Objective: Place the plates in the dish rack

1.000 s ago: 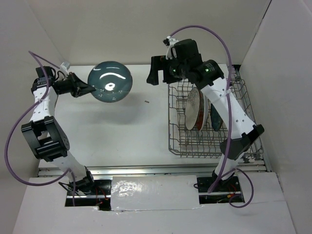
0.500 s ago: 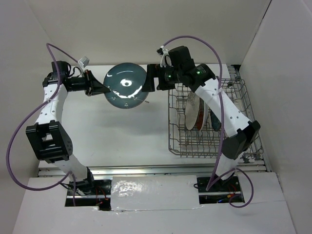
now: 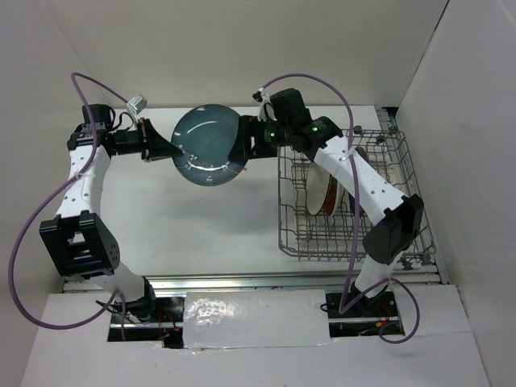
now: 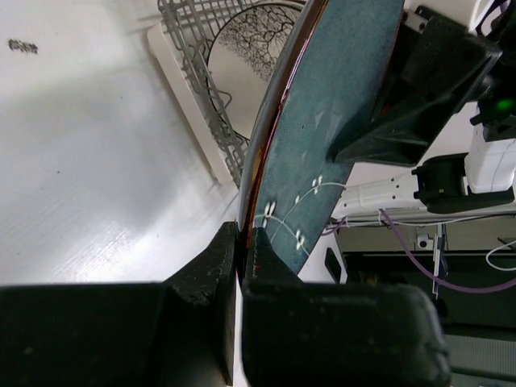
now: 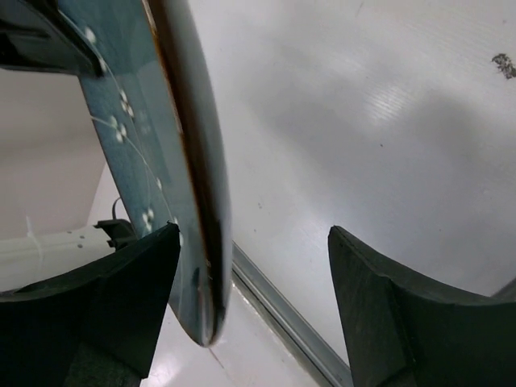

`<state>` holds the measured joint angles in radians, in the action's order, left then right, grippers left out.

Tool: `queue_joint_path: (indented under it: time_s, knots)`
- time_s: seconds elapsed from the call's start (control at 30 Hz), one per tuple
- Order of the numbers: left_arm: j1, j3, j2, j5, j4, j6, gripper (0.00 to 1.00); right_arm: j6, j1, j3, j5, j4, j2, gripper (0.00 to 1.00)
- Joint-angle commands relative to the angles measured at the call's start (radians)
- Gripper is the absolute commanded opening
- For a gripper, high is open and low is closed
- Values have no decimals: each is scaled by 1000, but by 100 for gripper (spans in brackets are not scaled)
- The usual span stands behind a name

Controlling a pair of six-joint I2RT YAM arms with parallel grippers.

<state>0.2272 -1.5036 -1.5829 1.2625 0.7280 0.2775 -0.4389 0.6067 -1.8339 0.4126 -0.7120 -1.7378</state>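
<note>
Upper centre of the top view: teal plate (image 3: 208,145), roughly flat above the table (image 3: 201,226). Your left pincer (image 3: 171,149) is clamped on one rim, offering the opposite rim. Your right pincer (image 3: 240,143) stands apart, straddling it, not yet gripping. Right of frame: dish rack (image 3: 284,210), other plates (image 3: 321,181) upright.

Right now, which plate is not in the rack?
The teal-blue plate with white flowers, gripped at its rim by the left claw, left of the dish rack; the other plates stand inside it.
</note>
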Motion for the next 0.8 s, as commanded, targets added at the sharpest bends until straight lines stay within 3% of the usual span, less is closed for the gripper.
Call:
queue_joint_path:
  time_s: [0.0,0.07,0.1,0.13,0.2,0.23,0.27,0.33,0.4,0.47,0.5,0.6,0.67,0.77]
  knots:
    - [-8,31,86,169,-47,11,0,-49,10,12,6,150,64,74]
    - [-11,48,86,161,-48,14,0,-64,10,18,-6,172,78,68]
    - [-11,48,84,156,-44,14,0,-81,8,28,-8,181,83,59]
    - [-9,40,72,158,-21,11,0,-87,7,36,0,206,95,41]
    - [-11,43,67,172,-12,11,0,-112,11,76,6,247,113,23]
    - [-12,54,75,169,-28,18,0,-118,16,88,3,253,132,6]
    - [-12,57,81,164,-36,20,0,-129,16,105,-14,258,144,0]
    - [-14,77,83,156,-50,31,0,-126,22,119,-53,255,185,0]
    - [-15,82,69,173,-55,25,3,-109,42,127,-188,232,217,0]
    - [-15,60,26,207,-15,5,23,-87,64,113,-312,171,260,0]
    - [-14,51,0,216,-3,0,55,-81,73,107,-446,123,273,0]
    - [-12,28,-8,181,25,11,89,-57,100,82,-680,30,322,0]
    - [-8,17,0,120,37,28,99,-46,114,62,-780,-18,351,0]
    - [26,14,9,29,50,60,99,-38,128,55,-960,-98,386,0]
